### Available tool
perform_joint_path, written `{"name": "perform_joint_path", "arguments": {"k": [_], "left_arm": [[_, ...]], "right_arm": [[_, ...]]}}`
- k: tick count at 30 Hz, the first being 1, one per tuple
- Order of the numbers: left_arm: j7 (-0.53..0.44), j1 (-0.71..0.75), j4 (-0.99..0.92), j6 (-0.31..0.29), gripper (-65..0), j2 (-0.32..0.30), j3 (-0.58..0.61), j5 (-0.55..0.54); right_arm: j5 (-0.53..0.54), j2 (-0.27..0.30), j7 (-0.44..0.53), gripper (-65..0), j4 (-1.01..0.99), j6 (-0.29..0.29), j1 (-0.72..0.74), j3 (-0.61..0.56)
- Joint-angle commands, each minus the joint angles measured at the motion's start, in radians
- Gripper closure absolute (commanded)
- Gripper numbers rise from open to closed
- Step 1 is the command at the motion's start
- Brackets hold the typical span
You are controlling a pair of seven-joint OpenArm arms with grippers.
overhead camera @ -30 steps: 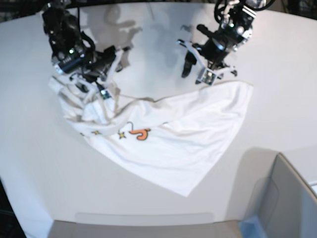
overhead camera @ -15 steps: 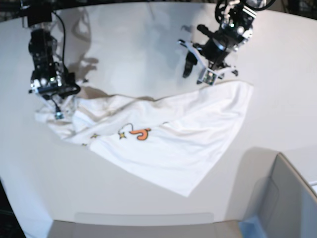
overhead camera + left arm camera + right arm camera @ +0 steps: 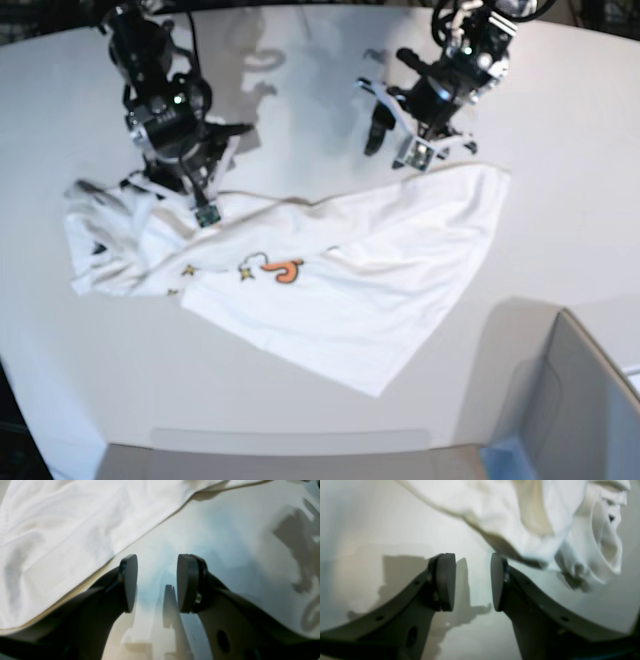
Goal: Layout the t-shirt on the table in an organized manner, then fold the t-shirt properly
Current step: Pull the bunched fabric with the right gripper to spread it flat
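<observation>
The white t-shirt (image 3: 340, 270) lies crumpled on the table (image 3: 560, 130), with a bit of orange print (image 3: 286, 269) showing and its left part bunched (image 3: 105, 245). My right gripper (image 3: 185, 195), on the base view's left, hovers over that bunched end. In the right wrist view my right gripper (image 3: 473, 582) is open and empty above bare table, with the bunched t-shirt (image 3: 545, 530) just beyond it at upper right. My left gripper (image 3: 395, 145) stands at the shirt's far right corner. The left wrist view shows my left gripper (image 3: 157, 582) open and empty, beside the t-shirt's hem (image 3: 62, 542).
A grey box (image 3: 565, 400) stands at the near right corner of the table. The table's curved far edge runs behind both arms. A grey strip (image 3: 290, 440) lies along the near edge.
The right arm swung out to the left, dragging the shirt's bunched end that way, then came back over it. The shirt now reaches farther left. The left arm stayed put.
</observation>
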Motion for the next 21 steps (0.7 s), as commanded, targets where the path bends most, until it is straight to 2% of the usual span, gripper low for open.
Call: {"name": "perform_joint_path", "arguments": {"k": [1,4,6,9,11,13,16,21], "left_arm": [[-0.020,-0.006,0.019,0.005,-25.6,-0.007,-0.002,0.000],[-0.020,0.000,0.019,0.005,-25.6,-0.007,-0.007,0.000],[-0.020,0.000,0.019,0.005,-25.6,-0.007,-0.004,0.000],[-0.020,0.002,0.019,0.005,-25.6,-0.007,-0.002,0.000],[-0.020,0.002,0.019,0.005,-25.6,-0.007,-0.002,0.000],[-0.020,0.000,0.019,0.005,-25.6,-0.007,-0.002,0.000],[-0.020,0.000,0.019,0.005,-25.6,-0.007,-0.002,0.000],[-0.020,0.002,0.017,0.005,-25.6,-0.007,-0.002,0.000]], "right_arm": [[-0.018,-0.023,0.043,-23.2,0.015,-0.004,0.016,0.074],[0.050,-0.154,0.152,-23.2,0.009,0.002,0.035,0.304],[0.149,-0.203,0.170,-23.2,0.009,0.002,0.064,0.445],[0.327,-0.214,0.170,-23.2,-0.002,0.000,0.076,0.600],[0.438,-0.211,0.169,-23.2,-0.040,-0.004,0.078,0.649],[0.498,-0.211,0.169,-23.2,-0.091,-0.007,0.078,0.678],[0.519,-0.229,0.176,-23.2,-0.149,-0.026,0.079,0.732],[0.519,-0.232,0.180,-23.2,-0.177,-0.032,0.094,0.741]]}}
